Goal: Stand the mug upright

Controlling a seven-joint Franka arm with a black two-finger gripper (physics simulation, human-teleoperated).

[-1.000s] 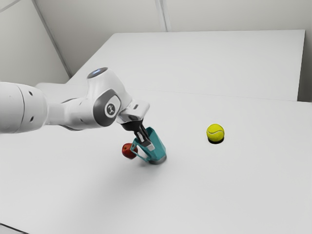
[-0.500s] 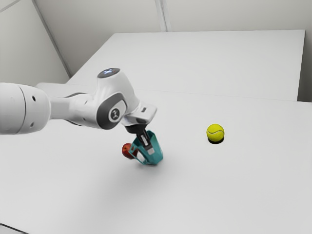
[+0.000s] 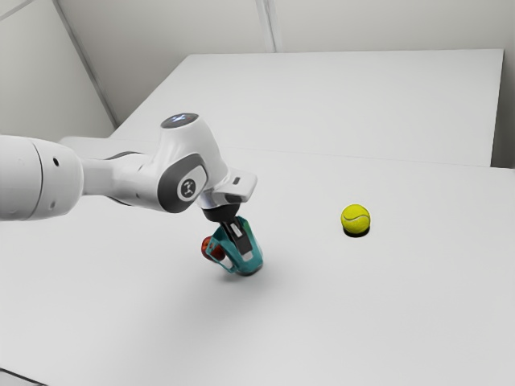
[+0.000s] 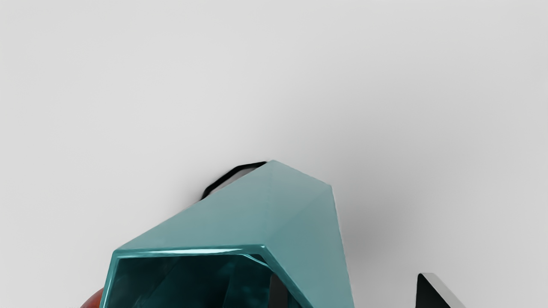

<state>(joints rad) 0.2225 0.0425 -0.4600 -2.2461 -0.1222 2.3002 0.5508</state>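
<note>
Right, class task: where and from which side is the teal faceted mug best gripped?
I'd pinch the mug by its rim wall, on the side away from the round red fruit, coming from above: the tilted mouth opens upward, and the wall looks thin enough for my open black gripper, one finger inside, one outside.

On the white worktop (image 3: 386,322), a yellow tennis ball (image 3: 356,219) with a pale seam; well apart, toward the exterior view's left, a round red fruit (image 3: 209,248), partly hidden.
</note>
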